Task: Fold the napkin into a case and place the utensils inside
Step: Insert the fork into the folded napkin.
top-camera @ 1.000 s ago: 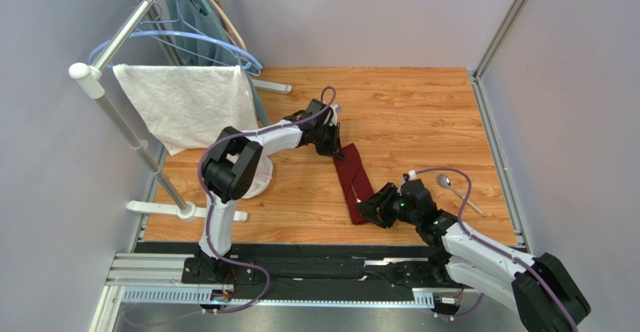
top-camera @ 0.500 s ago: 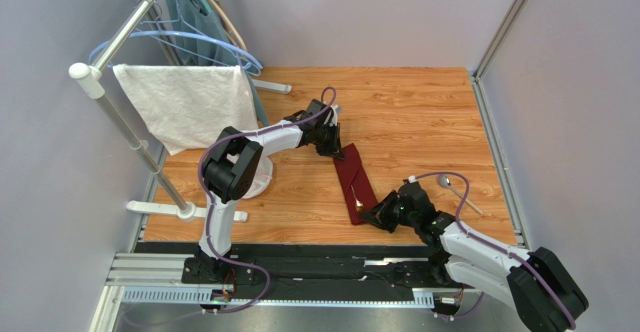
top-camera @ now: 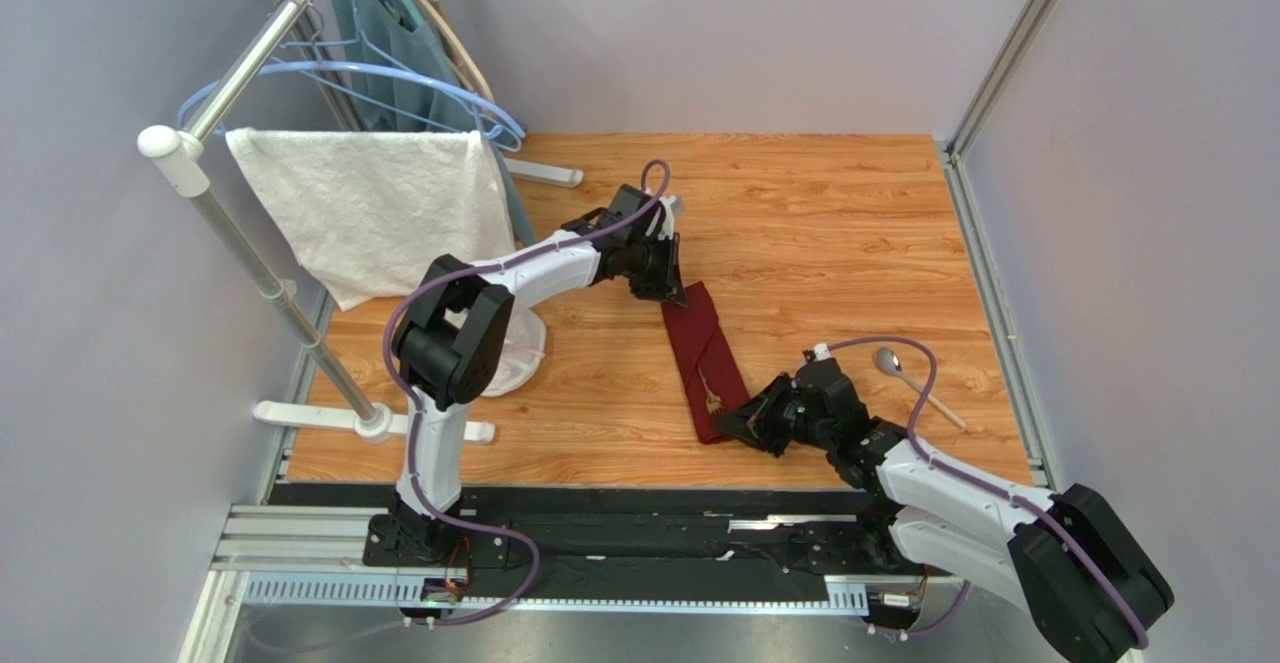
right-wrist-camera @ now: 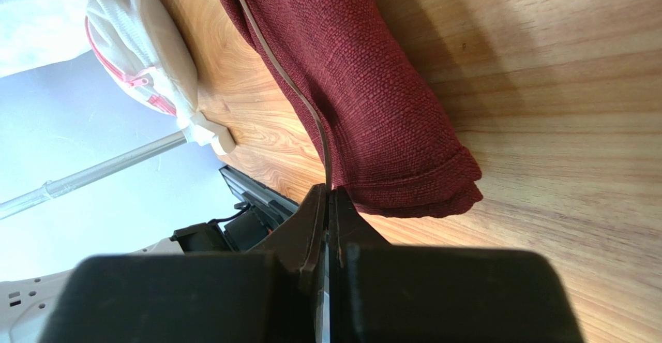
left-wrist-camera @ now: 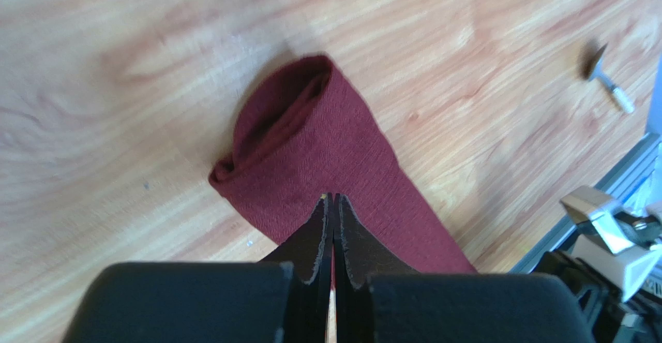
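Note:
The napkin [top-camera: 706, 356] lies folded as a narrow maroon case, running from mid-table toward the near edge. My left gripper [top-camera: 673, 291] is shut, its tips [left-wrist-camera: 334, 197] resting on the cloth [left-wrist-camera: 326, 141] near its far, rolled end; I cannot tell whether any cloth is pinched. At the near end my right gripper [top-camera: 741, 420] is shut [right-wrist-camera: 327, 190] on the tined end of the fork [right-wrist-camera: 289, 83], which runs along the edge of the cloth [right-wrist-camera: 373, 87]. A short tan piece of the fork [top-camera: 708, 392] shows on the strip. The spoon [top-camera: 890, 362] lies apart on the wood to the right, also in the left wrist view [left-wrist-camera: 598, 62].
A drying rack with a white towel [top-camera: 376, 206] and blue hangers [top-camera: 406, 78] stands at the left; its foot [top-camera: 376, 420] reaches onto the table. A white mesh bundle [right-wrist-camera: 144, 40] sits beside the left arm. A metal rail [top-camera: 601, 528] runs along the near edge.
My right gripper has closed from part open onto the fork's tined end at the strip's near end. The left arm shifted slightly and the cloth's far part shifted a little too.

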`<state>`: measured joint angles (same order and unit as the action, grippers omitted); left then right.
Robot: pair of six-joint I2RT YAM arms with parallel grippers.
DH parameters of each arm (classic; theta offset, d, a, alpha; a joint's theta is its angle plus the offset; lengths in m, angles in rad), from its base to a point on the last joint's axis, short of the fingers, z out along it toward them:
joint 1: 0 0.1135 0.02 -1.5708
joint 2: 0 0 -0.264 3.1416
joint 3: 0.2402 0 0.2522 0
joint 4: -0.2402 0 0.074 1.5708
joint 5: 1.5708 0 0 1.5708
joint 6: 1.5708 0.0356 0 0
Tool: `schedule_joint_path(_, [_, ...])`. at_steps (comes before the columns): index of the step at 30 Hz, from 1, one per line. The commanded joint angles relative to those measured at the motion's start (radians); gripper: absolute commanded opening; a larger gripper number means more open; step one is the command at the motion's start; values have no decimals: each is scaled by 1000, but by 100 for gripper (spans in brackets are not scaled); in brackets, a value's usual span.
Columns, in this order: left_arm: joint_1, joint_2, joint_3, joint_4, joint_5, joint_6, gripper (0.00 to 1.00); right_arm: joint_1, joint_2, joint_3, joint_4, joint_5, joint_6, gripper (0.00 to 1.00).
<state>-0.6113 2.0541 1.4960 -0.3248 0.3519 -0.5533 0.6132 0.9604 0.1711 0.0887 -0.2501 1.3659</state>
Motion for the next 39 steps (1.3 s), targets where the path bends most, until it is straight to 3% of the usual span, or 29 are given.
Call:
schedule_joint_path(1, [27,26,101,-37,24,41,0,2,-8,25,13,31,12,0])
schedule_joint_path(14, [25,138,179,-46,39,43,0,3,113,60,121,-3,10,0])
schedule_joint_path(28, [15,120,161,-42,25,39,0,7,219,142,190,-3,-7,2])
schedule_joint_path(33, [15,120,168,-46,29,38,0,17,253,156,209,-12,-11,10])
schedule_joint_path(36, [15,110,176,-57,30,39,0,16,268,177,172,-41,-45,20])
schedule_joint_path(39, [15,74,187,-80,19,47,0,14,212,195,23,-54,-91,38])
